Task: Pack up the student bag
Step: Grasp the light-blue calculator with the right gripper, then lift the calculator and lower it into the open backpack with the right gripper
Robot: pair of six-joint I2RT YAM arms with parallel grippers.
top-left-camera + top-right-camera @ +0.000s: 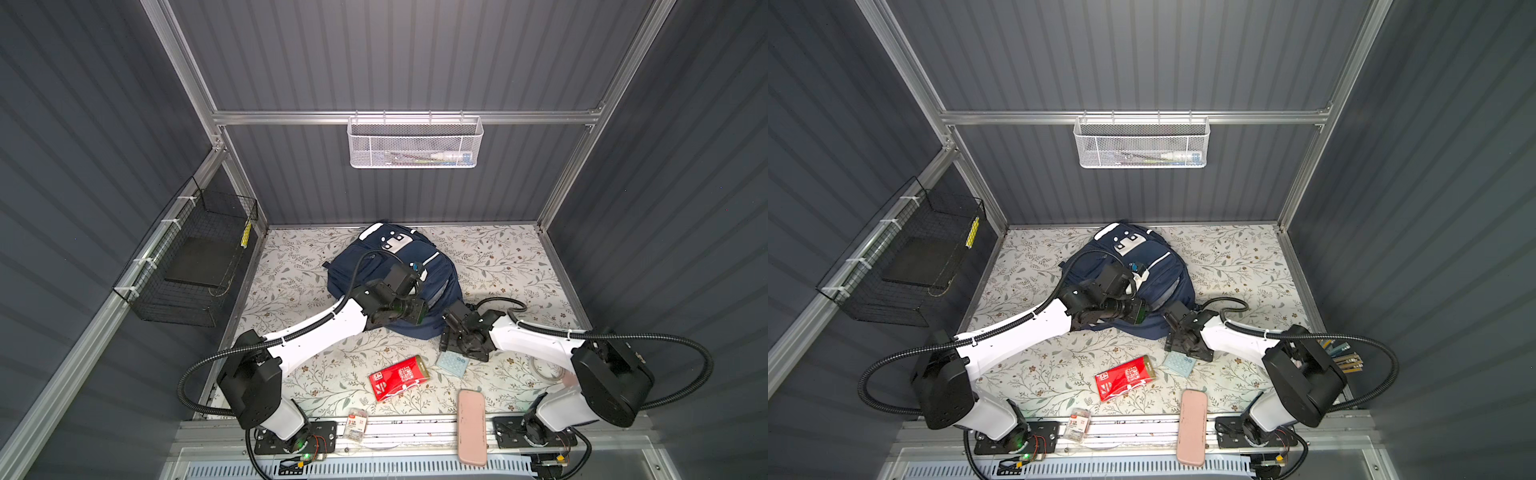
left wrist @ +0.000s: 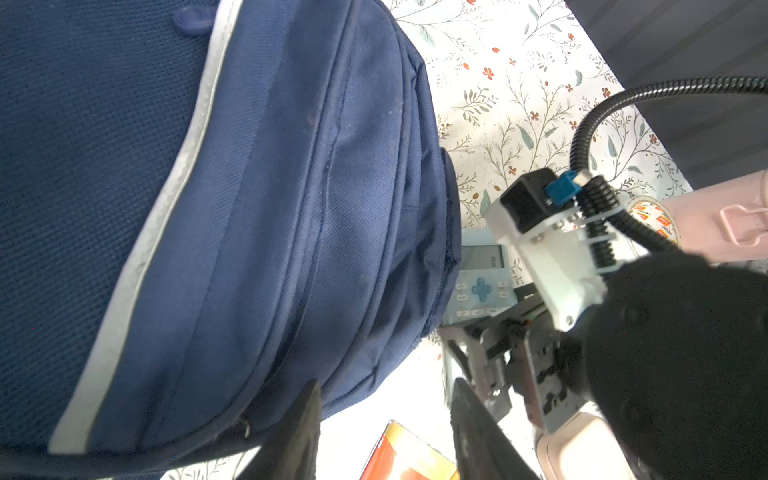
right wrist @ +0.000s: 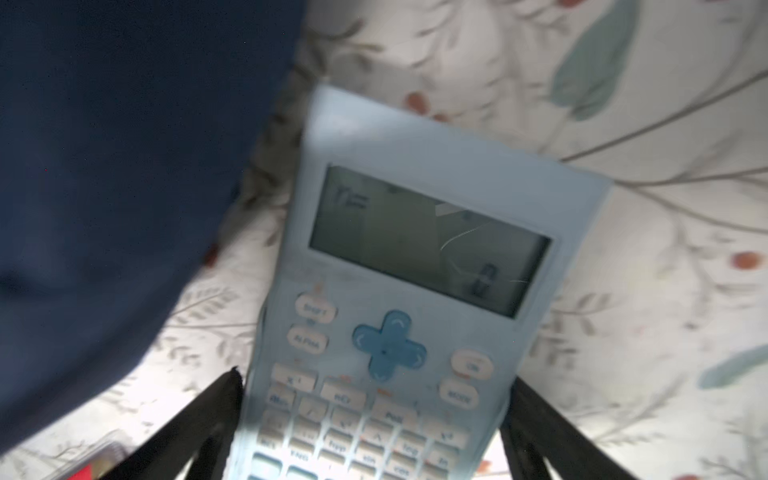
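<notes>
Since the right end effector [image 3: 376, 378] straddles the light blue calculator [image 3: 395, 291], that pair is what counts. Its fingers stand wide apart, one on each side of the keypad end. The calculator's long axis runs straight out from the fingers, away from the wrist. Both fingers press against its side edges, so I'd call it clamped, with the calculator lying flat.

In both top views the student bag [image 1: 444, 278] sits centre frame, white-patch end toward the top and lower rim toward the arms. From the right end effector the bag lies up and left in a top view, just beside it. The calculator's screen end points at the bag's rim and nearly meets it.

The left end effector [image 2: 384, 384] is the nearer one to the bag. It hangs at the lower rim with fingers about half apart and nothing between them. The zip lines seen from the left wrist look shut, and no open pocket is visible.

My guess is that the right arm lifts the calculator up-left, and the left arm has to open a pocket first.
</notes>
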